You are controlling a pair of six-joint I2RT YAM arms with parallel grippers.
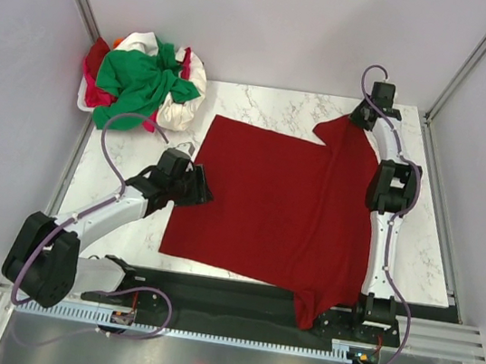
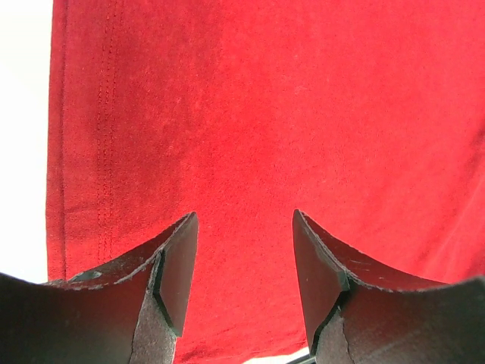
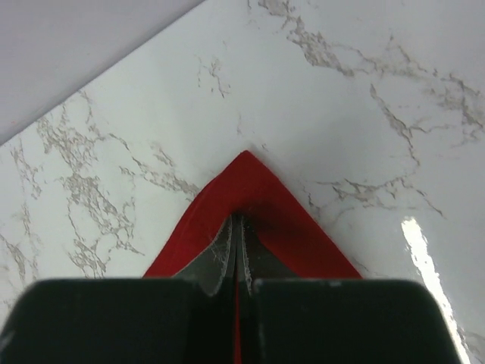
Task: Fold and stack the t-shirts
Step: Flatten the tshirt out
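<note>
The dark red t-shirt [image 1: 276, 207] lies spread flat on the marble table [image 1: 264, 103]. My left gripper [image 1: 195, 186] is open over the shirt's left hem; in the left wrist view [image 2: 244, 254] red cloth [image 2: 288, 114] fills the space between the jaws. My right gripper [image 1: 360, 117] is at the far right, shut on the tip of the shirt's sleeve [image 3: 246, 182], which pokes out past the closed fingertips [image 3: 236, 227]. The green shirt [image 1: 144, 76], the white shirt [image 1: 181, 109] and the pinkish-red shirt [image 1: 96, 78] lie crumpled in a heap at the far left corner.
Grey walls close in the table on three sides. The black rail [image 1: 235, 295] runs along the near edge, and a sleeve [image 1: 311, 307] of the dark red shirt hangs over it. Bare marble shows at the right [image 1: 424, 255] and the near left [image 1: 138, 240].
</note>
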